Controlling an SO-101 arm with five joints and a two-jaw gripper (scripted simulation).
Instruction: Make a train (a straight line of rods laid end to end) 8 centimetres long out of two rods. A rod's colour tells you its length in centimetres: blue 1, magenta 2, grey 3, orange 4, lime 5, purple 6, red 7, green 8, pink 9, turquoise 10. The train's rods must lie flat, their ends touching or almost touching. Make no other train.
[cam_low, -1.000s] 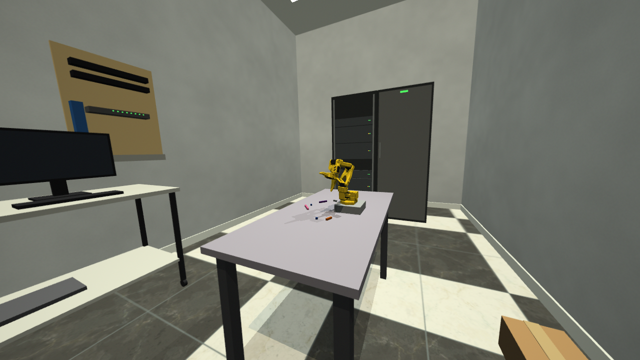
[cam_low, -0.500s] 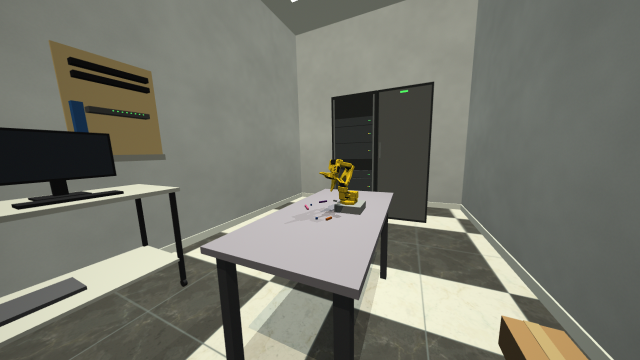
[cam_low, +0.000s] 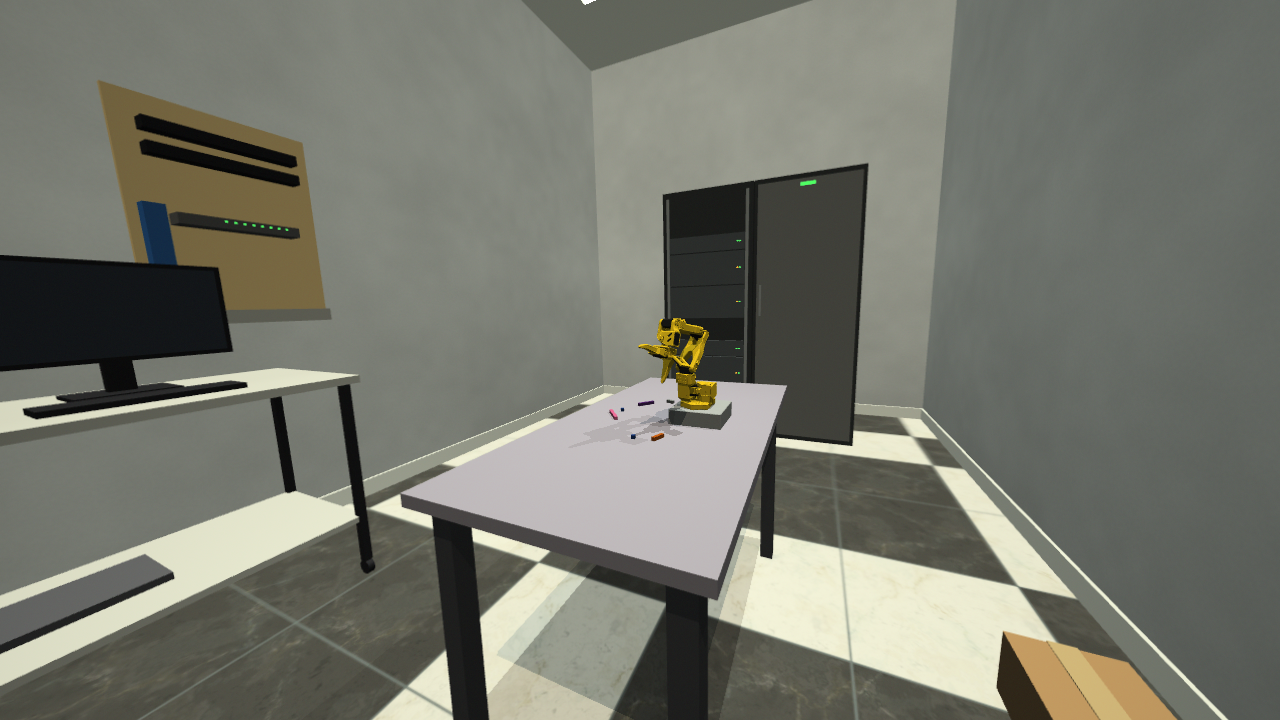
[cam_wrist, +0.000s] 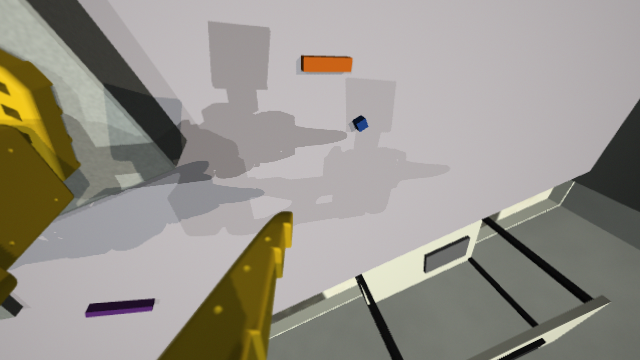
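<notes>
Gripper (cam_low: 660, 352) spread wide, empty, raised above table (cam_low: 572, 501); orange rod (cam_wrist: 326, 64) flat beyond blue rod (cam_wrist: 360, 123).

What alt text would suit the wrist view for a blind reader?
An open, empty yellow gripper hangs above a pale table. On the table lie an orange rod, a small blue rod and a purple rod, all apart.

Six rods — orange (cam_low: 657, 436), purple (cam_low: 645, 402), pink (cam_low: 613, 413), grey, two blue (cam_low: 633, 436).
</notes>
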